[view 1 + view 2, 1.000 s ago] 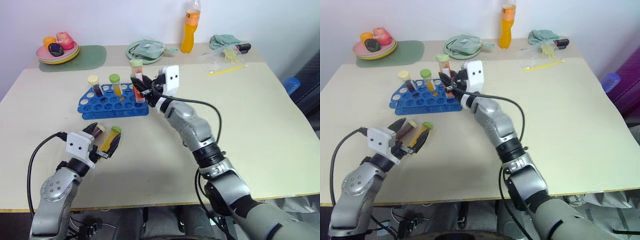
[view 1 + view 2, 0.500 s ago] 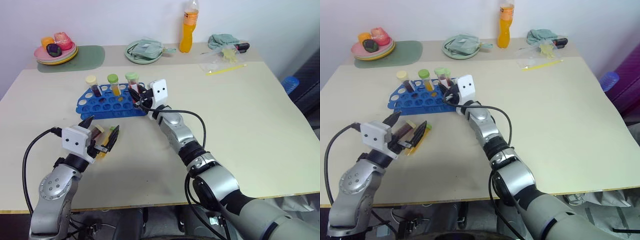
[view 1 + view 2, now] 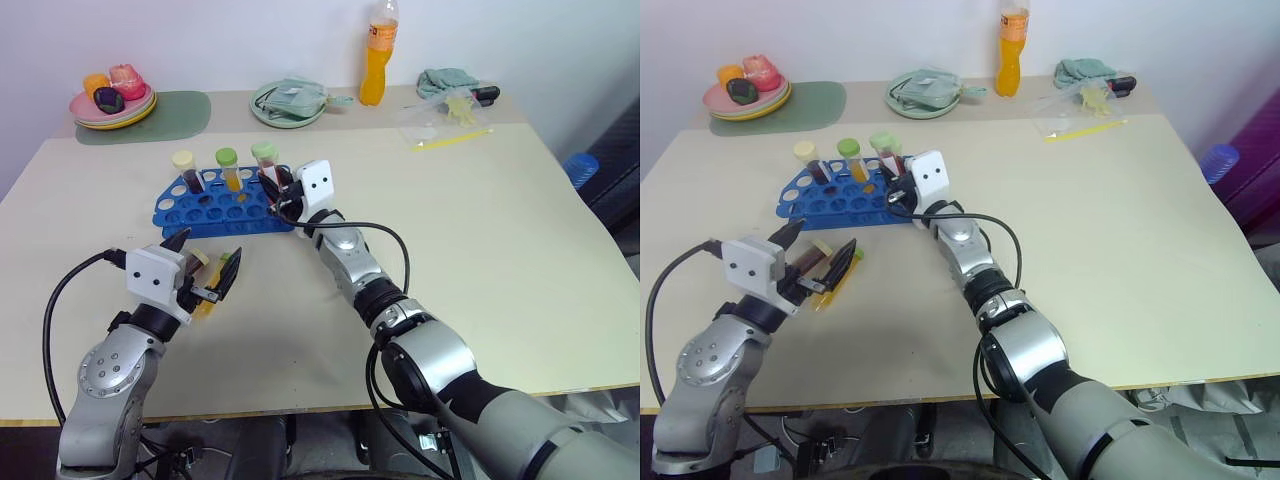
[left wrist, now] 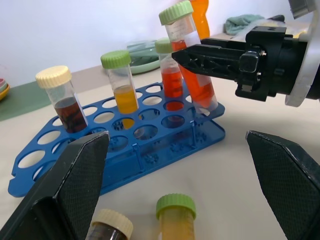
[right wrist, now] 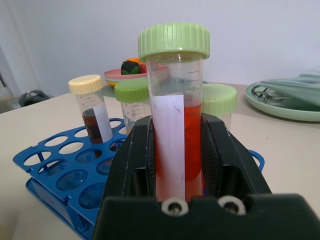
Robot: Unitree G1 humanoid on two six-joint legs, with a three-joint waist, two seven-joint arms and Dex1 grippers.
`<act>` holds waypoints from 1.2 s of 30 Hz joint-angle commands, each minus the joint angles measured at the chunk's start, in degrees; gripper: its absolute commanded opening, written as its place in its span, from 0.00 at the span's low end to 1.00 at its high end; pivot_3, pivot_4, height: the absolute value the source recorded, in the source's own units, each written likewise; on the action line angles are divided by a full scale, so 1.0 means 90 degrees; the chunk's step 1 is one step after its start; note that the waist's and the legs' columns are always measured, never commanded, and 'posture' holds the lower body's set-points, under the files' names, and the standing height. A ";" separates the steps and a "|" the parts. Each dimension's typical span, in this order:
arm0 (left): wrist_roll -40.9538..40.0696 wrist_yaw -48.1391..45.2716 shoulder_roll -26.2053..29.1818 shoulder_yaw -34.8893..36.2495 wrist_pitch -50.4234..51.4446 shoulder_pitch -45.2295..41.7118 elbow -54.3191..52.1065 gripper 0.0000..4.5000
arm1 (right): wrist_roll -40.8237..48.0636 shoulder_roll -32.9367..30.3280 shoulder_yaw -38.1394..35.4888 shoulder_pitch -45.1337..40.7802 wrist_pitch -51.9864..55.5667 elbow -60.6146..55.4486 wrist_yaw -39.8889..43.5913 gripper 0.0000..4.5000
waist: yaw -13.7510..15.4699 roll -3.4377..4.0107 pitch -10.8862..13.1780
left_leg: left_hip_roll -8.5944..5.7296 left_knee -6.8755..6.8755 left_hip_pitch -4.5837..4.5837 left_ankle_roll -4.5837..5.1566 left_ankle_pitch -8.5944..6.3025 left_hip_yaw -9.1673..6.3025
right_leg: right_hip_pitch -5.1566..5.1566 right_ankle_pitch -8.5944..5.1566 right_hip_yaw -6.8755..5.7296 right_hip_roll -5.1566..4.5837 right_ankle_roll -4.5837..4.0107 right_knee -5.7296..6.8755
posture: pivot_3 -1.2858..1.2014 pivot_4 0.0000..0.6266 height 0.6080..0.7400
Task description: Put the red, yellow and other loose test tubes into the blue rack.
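The blue rack (image 3: pixel 222 206) stands left of the table's middle. A dark tube with a cream cap (image 3: pixel 185 168) and a yellow tube with a green cap (image 3: pixel 229 166) stand in it. My right gripper (image 3: pixel 283 194) is shut on a red tube with a green cap (image 5: pixel 192 117), which leans with its lower end at a hole at the rack's right end. Another red tube (image 4: pixel 171 75) stands in the rack just behind it. My left gripper (image 3: pixel 205 260) hangs open just over two loose tubes lying on the table, one dark with a cream cap (image 4: pixel 112 223) and one yellow with a green cap (image 4: pixel 175 206).
Along the table's far edge are a tall orange drink bottle (image 3: pixel 377 60), a pink plate of fruit (image 3: pixel 112 104) on a green mat (image 3: pixel 165 112), a green dish holding a cloth (image 3: pixel 291 100), and a plastic bag (image 3: pixel 448 110). A yellow straw (image 3: pixel 455 138) lies nearby.
My right gripper brought the red tube down from above the rack to its right end, then held still. My left gripper rose slightly over the two loose tubes.
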 commanded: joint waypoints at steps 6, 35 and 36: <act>-0.0108 -0.0019 0.0014 0.0045 -0.0026 -0.0027 -0.0228 1.00 | 0.0286 0.0731 -0.0348 -0.0279 0.0093 0.0150 0.0488 0.17 | -0.0004 0.0000 0.0000 | 0.0000 0.0000 0.0001 0.0000 0.0000 0.0000 | 0.0000 0.0000 0.0000 0.0000 0.0000 0.0000 | 0.52 0.24 0.92; -0.0256 -0.1396 0.0286 0.0340 -0.1636 0.0723 0.1388 1.00 | 0.0748 -0.5428 0.2835 0.0527 0.8119 -0.7869 0.4970 0.17 | 0.0017 0.0014 0.0008 | -0.0001 -0.0008 -0.0008 0.0005 -0.0003 -0.0004 | -0.0004 -0.0017 -0.0014 -0.0038 -0.0032 -0.0018 | 0.52 0.24 0.92; -0.0222 -0.1455 0.0271 0.0210 -0.1696 0.0658 0.1470 1.00 | 0.0456 -0.5687 0.3180 0.0497 0.7863 -0.7827 0.5205 0.17 | 0.0016 0.0014 0.0008 | 0.0000 -0.0007 -0.0008 0.0007 -0.0005 -0.0003 | -0.0003 -0.0017 -0.0014 -0.0037 -0.0031 -0.0020 | 0.52 0.24 0.92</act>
